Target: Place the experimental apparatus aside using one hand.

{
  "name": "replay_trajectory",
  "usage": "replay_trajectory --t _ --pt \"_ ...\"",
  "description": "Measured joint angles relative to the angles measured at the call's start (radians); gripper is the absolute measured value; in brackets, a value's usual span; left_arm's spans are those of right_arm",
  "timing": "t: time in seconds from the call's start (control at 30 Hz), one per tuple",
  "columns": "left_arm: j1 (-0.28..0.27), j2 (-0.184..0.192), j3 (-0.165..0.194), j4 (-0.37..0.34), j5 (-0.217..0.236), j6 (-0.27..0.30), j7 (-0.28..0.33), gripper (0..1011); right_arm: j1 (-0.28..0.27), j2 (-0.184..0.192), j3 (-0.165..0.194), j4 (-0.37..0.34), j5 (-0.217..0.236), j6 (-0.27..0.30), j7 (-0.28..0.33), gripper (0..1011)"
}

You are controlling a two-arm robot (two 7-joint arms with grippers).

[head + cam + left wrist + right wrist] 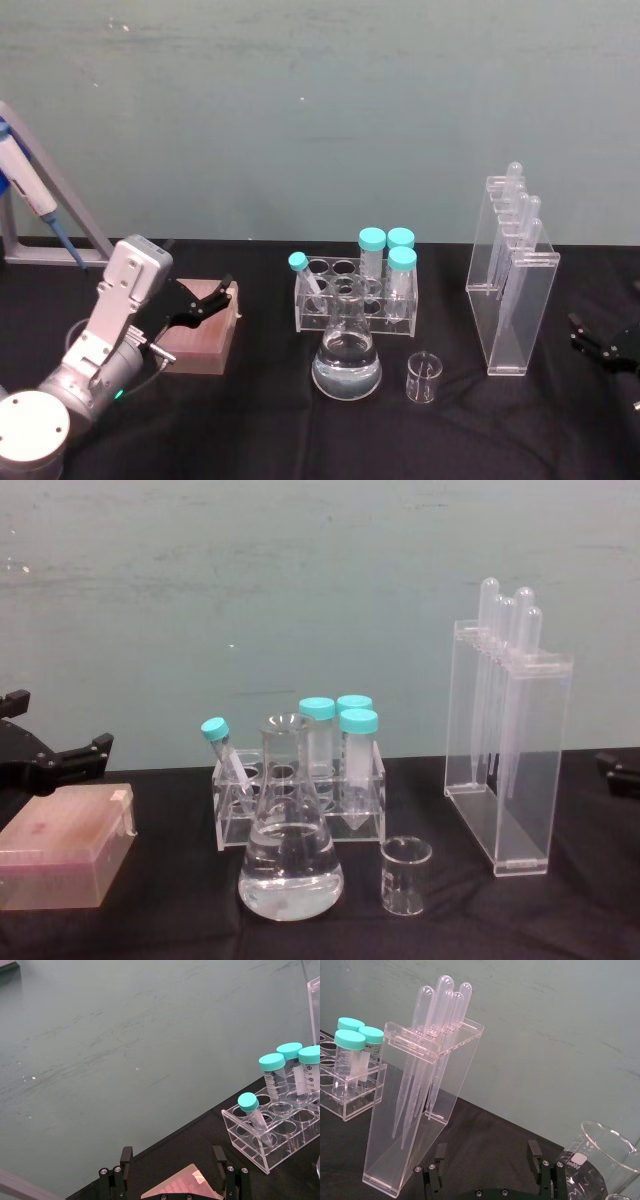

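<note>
In the head view, the left gripper (pixel 215 298), on its silver-grey arm, hangs over the pink box (pixel 195 345) at 9 o'clock on the black table (pixel 250 430). The side-on chest view adds that there is a clear gap between the gripper and the box lid. The left wrist view looks along the fingers (pixel 125 1160), which stand wide apart and hold nothing, with a corner of the box below the gap.

The apparatus stands free of both grippers. The conical flask (pixel 347 360) of clear liquid sits mid-table, at 6 o'clock of the tube rack (pixel 355 295) with its teal-capped tubes. The small beaker (pixel 423 377) is near the flask, at its 3 o'clock. The tall acrylic rack (pixel 512 300) stands upright, well apart at 3 o'clock of the tube rack.

The right gripper (pixel 582 335) sits at the table's 3 o'clock edge. The right wrist view shows its fingers (pixel 534 1152) apart and empty. It also brings in a large graduated beaker (pixel 600 1160) just beside the gripper.
</note>
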Motion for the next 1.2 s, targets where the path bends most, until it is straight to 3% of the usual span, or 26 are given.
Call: replay_trajectory --t 0.57,0.9,1.2 --pt "0.0 0.0 0.0 0.0 0.0 0.0 0.0 1000 -0.002 -0.004 0.008 -0.004 -0.007 0.005 0.001 1002" --pt "0.0 0.0 0.0 0.0 0.0 0.0 0.0 1000 -0.039 -0.01 0.052 -0.049 -0.017 0.014 -0.001 1002" --pt "0.0 0.0 0.0 0.0 0.0 0.0 0.0 1000 -0.115 0.002 0.098 -0.148 -0.02 0.041 -0.022 1000"
